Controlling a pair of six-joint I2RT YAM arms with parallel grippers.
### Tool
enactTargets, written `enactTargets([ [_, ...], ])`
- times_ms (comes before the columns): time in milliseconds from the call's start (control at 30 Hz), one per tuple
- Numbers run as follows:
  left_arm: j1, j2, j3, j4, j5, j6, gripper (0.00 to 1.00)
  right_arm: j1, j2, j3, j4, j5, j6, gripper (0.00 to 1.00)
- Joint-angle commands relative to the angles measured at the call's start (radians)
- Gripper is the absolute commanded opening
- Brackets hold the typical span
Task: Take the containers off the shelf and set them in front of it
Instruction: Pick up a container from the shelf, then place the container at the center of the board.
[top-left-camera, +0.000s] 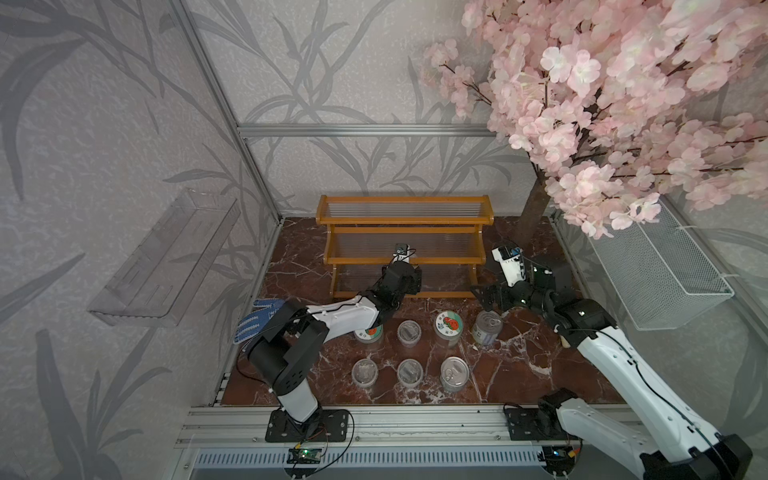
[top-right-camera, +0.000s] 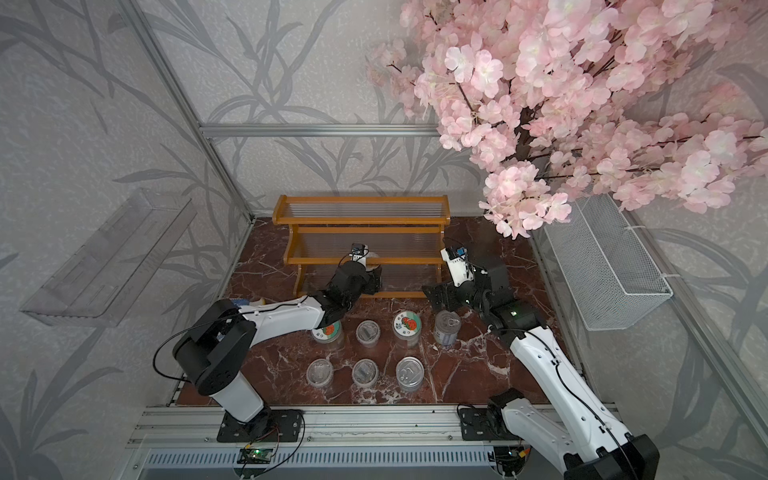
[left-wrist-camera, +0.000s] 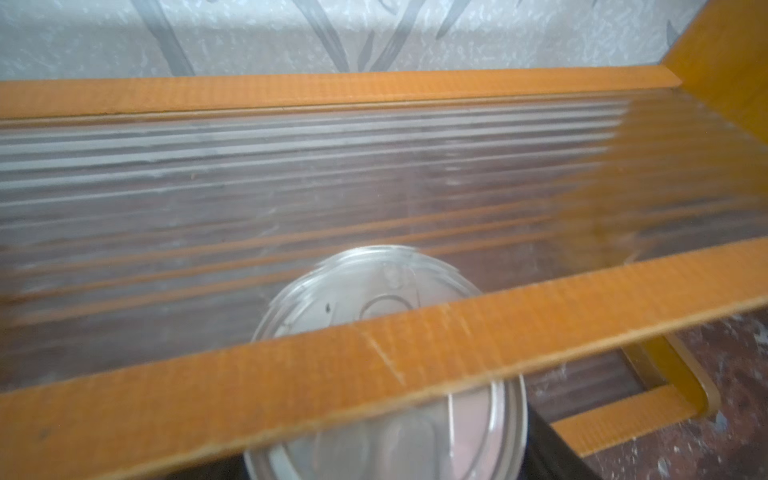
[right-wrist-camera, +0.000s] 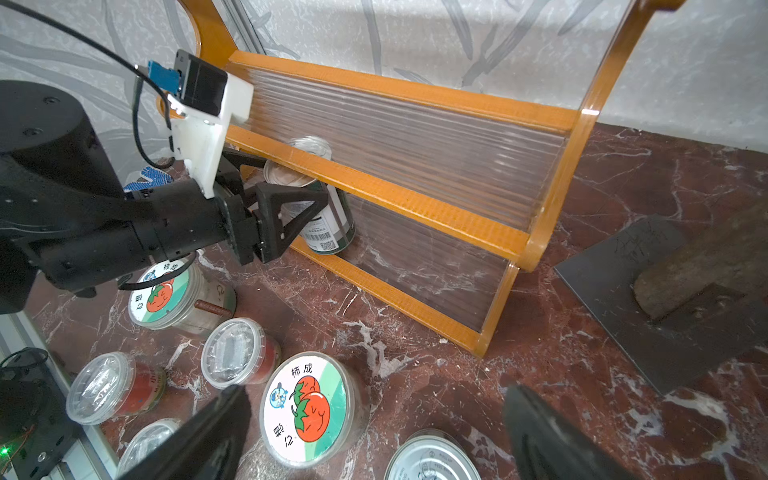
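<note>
Seven of the containers (top-left-camera: 409, 372) are already standing on the marble table (top-left-camera: 536, 374) in front of the shelf (top-left-camera: 401, 228), so the job is looking nearly finished. Only the last silver tin (right-wrist-camera: 330, 226) is sitting on the lowest tier. The left gripper (right-wrist-camera: 296, 179) is clasping its sides, with the arm stretching low and forward beneath the middle rail. The right gripper (right-wrist-camera: 376, 390) is hanging wide open and holding nothing, just above the table's containers near the shelf's right end.

- Shelf (top-left-camera: 401, 200): glossy orange-brown wooden frame; clear ribbed plastic panels.
- Tin (right-wrist-camera: 332, 220): smooth bright metal, printed paper label.
- Table (right-wrist-camera: 561, 332): polished red-brown marble-look surface.
- Cup (right-wrist-camera: 237, 353): clear plastic, glossy lid.
- Basket (top-left-camera: 665, 270): white wire mesh.
</note>
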Motion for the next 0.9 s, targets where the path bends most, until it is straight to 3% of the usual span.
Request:
enactTargets([
  [0,-0.014,-0.061,-0.012,0.004,0.039,0.029,0.7,-0.004,-0.008,-0.01,-0.003,-0.008,-0.011,0.99],
  [400,-0.054,-0.204,-0.076,-0.078,0.136,0.073,0.7,-0.005,-0.015,-0.014,-0.01,-0.013,-0.008,0.99],
  [867,-0.106,-0.374,-0.08,-0.24,0.206,0.12,0.7,-0.006,-0.028,0.049,-0.136,-0.111,-0.019,0.99],
])
